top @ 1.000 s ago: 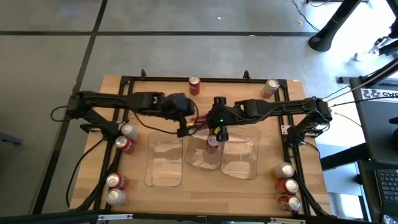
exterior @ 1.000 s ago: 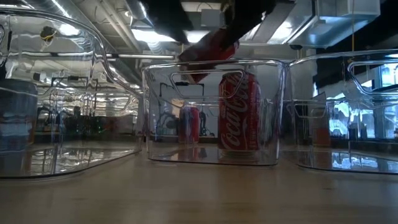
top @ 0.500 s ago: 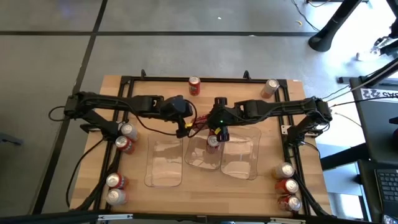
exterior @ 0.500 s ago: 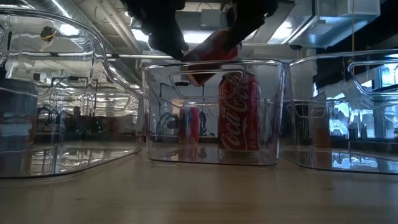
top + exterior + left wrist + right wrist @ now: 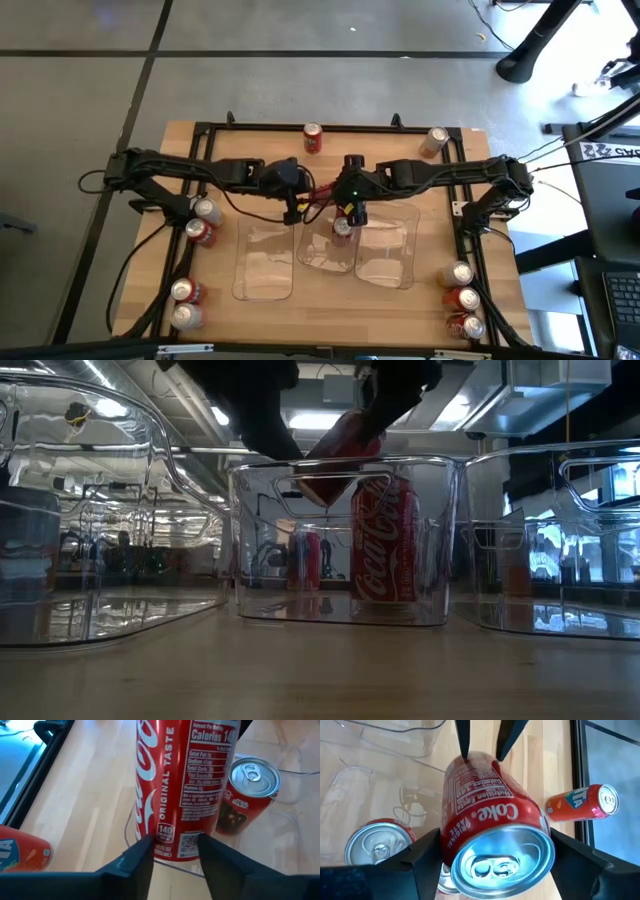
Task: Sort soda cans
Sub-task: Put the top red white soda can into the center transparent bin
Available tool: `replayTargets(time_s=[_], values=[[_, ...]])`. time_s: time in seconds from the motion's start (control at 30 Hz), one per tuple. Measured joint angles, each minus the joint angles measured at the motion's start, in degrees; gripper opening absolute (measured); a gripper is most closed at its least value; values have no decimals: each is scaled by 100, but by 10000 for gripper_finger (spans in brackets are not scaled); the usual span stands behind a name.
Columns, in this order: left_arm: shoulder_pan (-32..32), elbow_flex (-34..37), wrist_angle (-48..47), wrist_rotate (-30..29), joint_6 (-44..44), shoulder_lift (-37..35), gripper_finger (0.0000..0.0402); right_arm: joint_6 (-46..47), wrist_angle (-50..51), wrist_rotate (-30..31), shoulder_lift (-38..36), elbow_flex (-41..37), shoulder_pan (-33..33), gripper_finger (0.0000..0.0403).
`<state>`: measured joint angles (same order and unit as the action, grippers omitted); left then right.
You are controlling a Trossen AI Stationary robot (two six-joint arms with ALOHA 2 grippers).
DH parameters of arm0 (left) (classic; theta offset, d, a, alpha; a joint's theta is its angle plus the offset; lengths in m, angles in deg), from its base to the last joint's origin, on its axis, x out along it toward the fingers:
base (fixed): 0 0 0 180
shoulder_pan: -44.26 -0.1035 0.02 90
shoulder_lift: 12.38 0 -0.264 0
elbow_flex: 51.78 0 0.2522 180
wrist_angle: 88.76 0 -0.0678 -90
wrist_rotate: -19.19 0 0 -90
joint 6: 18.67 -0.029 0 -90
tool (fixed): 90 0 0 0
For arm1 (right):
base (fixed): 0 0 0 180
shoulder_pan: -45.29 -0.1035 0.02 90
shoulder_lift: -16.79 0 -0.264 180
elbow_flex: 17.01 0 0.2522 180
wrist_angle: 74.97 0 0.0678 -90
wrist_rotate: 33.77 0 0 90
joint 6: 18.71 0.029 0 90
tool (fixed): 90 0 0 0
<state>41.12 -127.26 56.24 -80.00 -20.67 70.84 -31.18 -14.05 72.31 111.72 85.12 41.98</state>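
A red Coke can [image 5: 322,196] hangs tilted over the far rim of the middle clear tray [image 5: 312,262], between my two grippers. My right gripper [image 5: 495,865] is shut on it. My left gripper [image 5: 175,855] is closing at the can's bottom end [image 5: 175,847], its fingers [image 5: 463,742] pointing at that end from the table's left. A second red can [image 5: 385,540] stands upright on its base inside the middle tray. An orange can [image 5: 585,805] stands upright on the wood beyond the tray. My right gripper pinches the Coke can between its two fingers [image 5: 422,862] by the body just below the tab end [image 5: 497,855], one finger on each side. The can is lifted clear and tilted, its bottom end [image 5: 315,485] lowest, over the tray's rim. My left gripper: I cannot tell whether its fingertips touch the can's bottom end.
Three clear trays stand side by side: left [image 5: 265,262], middle, right [image 5: 388,250]. Several cans wait near the table's left edge [image 5: 203,222], several near the right edge [image 5: 460,298], and two at the far edge [image 5: 313,138] [image 5: 435,140]. A black frame [image 5: 200,130] borders the table.
My left gripper has moved down to the held can's bottom end; in the low view its dark bulk has come in beside the can. My right gripper has kept the can tilted over the middle tray.
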Motion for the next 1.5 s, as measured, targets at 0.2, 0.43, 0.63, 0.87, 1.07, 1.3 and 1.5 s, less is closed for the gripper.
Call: replayTargets(time_s=[0.2,0.43,0.63,0.87,1.07,1.3,1.5], values=[[-2,310,463,-8,-17,4,104,-10,-322,-59,0,-2,0,289],[-2,335,553,-11,7,13,84,0,-471,-61,30,0,0,289],[7,344,614,-14,7,20,78,13,-534,-57,146,9,0,289],[113,326,60,-4,101,-200,78,64,-625,-108,265,13,81,289],[387,322,-336,-95,178,-761,76,194,-504,-319,404,13,184,289],[589,322,-364,-198,108,-919,76,322,-373,-367,548,11,231,289],[619,324,-367,-199,124,-833,76,341,-358,-521,778,11,368,289]])
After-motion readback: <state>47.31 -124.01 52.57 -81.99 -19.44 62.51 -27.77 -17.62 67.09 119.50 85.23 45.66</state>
